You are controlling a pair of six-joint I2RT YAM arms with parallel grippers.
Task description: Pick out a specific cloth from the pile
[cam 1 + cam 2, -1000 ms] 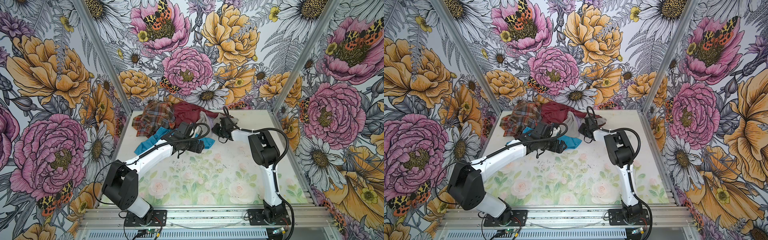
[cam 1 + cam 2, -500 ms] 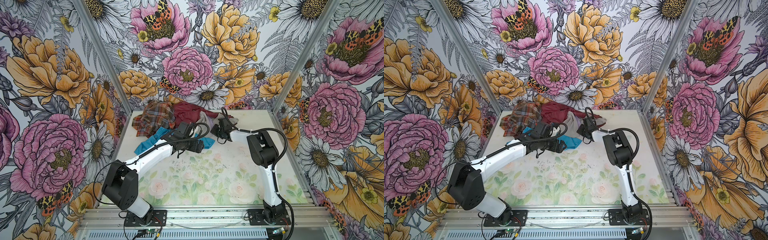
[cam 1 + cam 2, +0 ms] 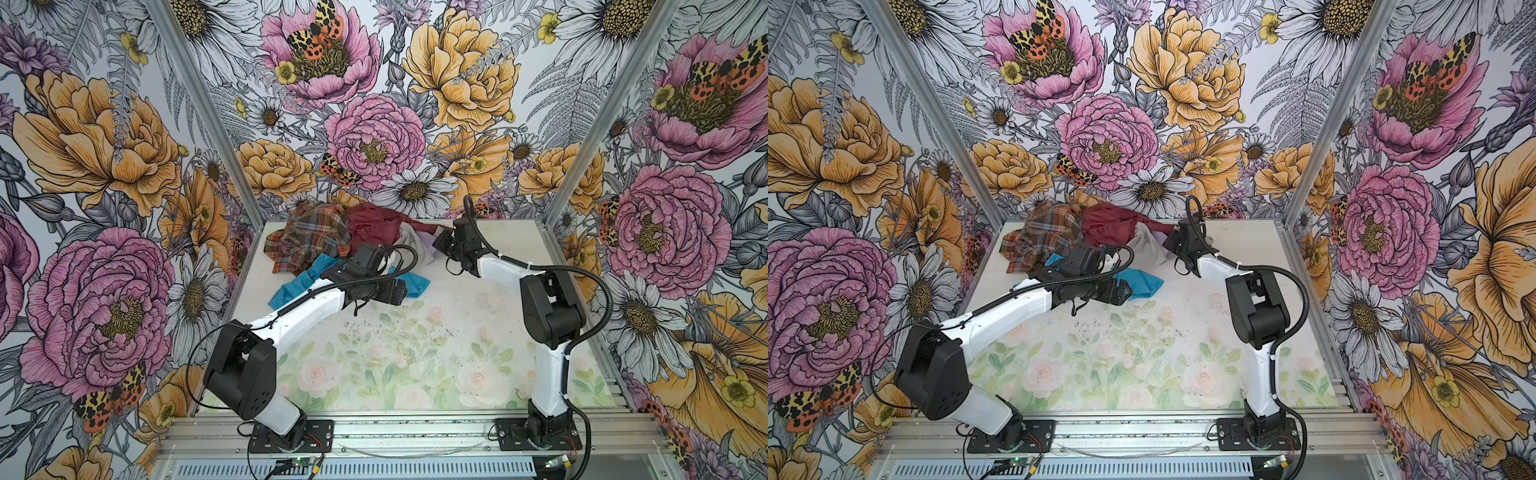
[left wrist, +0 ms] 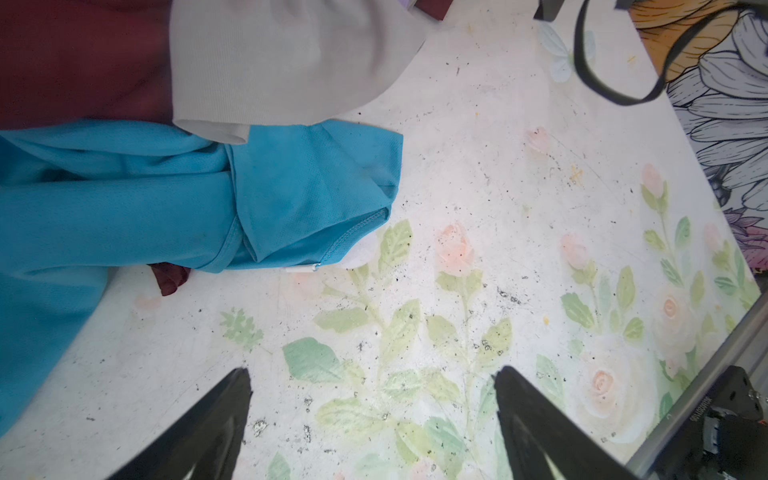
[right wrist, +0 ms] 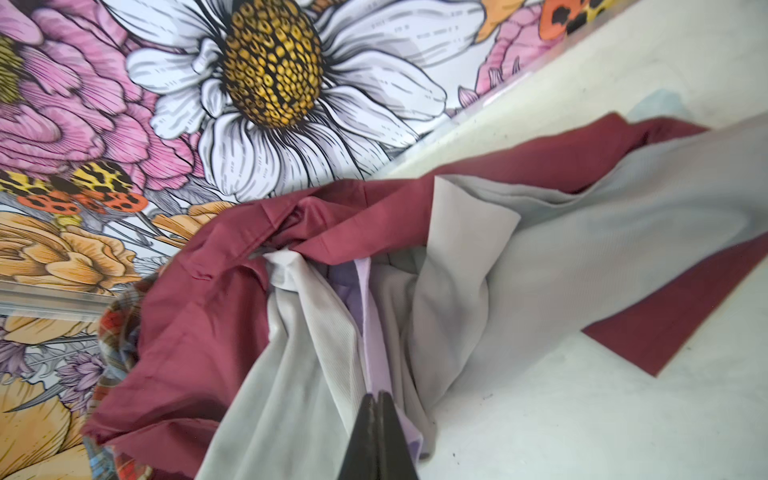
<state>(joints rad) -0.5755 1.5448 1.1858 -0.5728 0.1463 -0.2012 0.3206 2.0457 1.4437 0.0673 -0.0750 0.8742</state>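
Lilac cloth (image 5: 375, 332) is soft, thin and light, tucked between folds of the grey cloth (image 5: 457, 299) in the pile (image 3: 316, 237), and your right gripper (image 5: 377, 395) pinches its edge tight while your left gripper (image 4: 372, 372) hangs wide open, so pull gently.

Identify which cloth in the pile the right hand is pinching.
The pale lilac cloth: a narrow strip between folds of the light grey cloth, running into the shut right hand. The maroon cloth lies farther off.

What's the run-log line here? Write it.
right gripper: shut on lilac cloth | left gripper: open above table | lilac cloth: in pile
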